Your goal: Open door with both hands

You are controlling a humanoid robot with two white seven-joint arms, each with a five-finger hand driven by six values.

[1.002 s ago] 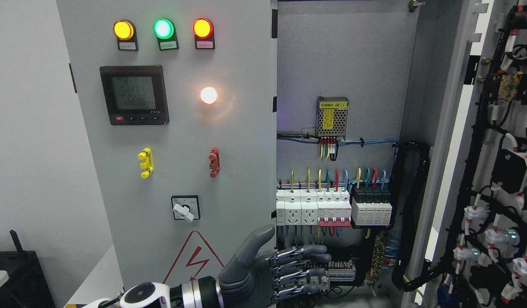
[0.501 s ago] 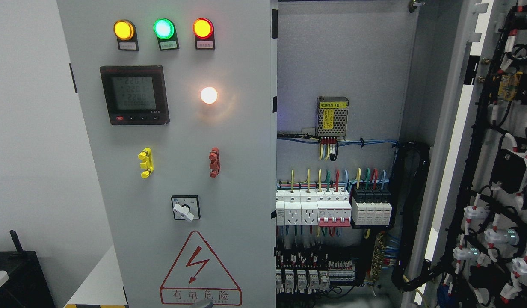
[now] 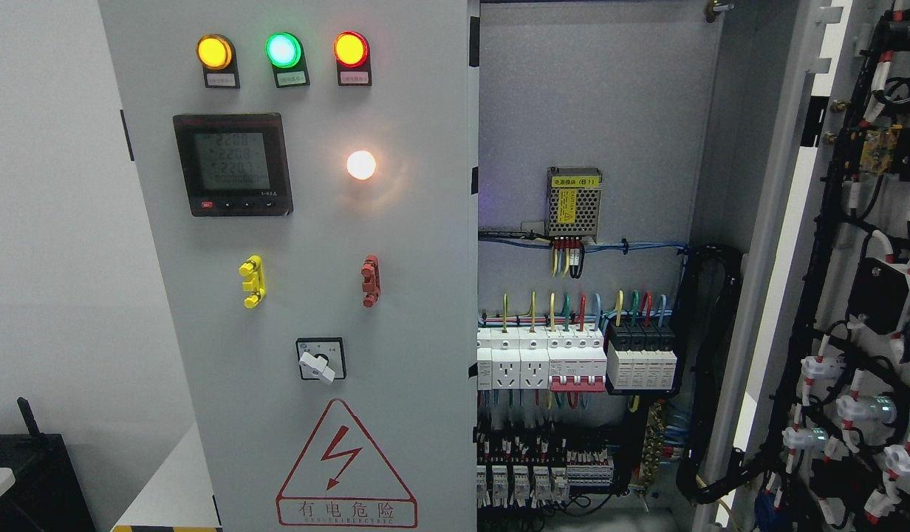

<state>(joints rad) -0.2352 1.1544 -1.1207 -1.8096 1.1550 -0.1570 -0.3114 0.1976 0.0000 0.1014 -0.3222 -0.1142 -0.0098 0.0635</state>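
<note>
**Two doors, one shut and one swung wide, and neither of my hands in sight**

Two cabinet doors fill what I see, and no part of my arms or hands shows, so I cannot tell whether my fingers are spread, curled or holding anything, nor how the doors lie relative to them.

At the far left is a pale wall, with a dark box (image 3: 23,473) low in the corner. Next comes the left door (image 3: 307,295), closed and facing me. Across its top sit three lit lamps: amber (image 3: 214,52), green (image 3: 283,49) and red (image 3: 350,49). Below them is a black digital meter (image 3: 232,164), and to its right a glowing white lamp (image 3: 361,165). Lower down are a yellow handle (image 3: 252,281) and a red handle (image 3: 369,280), then a rotary switch (image 3: 320,360), then a red-edged warning triangle (image 3: 346,465) with a lightning bolt.

Right of that door's edge the cabinet interior (image 3: 595,111) lies exposed: a small mesh-covered power supply (image 3: 573,202) on the back panel, a row of white breakers (image 3: 544,362) with coloured wires above, and terminal blocks (image 3: 529,473) beneath.

At the far right the right door (image 3: 861,295) stands swung wide open, its wired inner face turned toward me.
</note>
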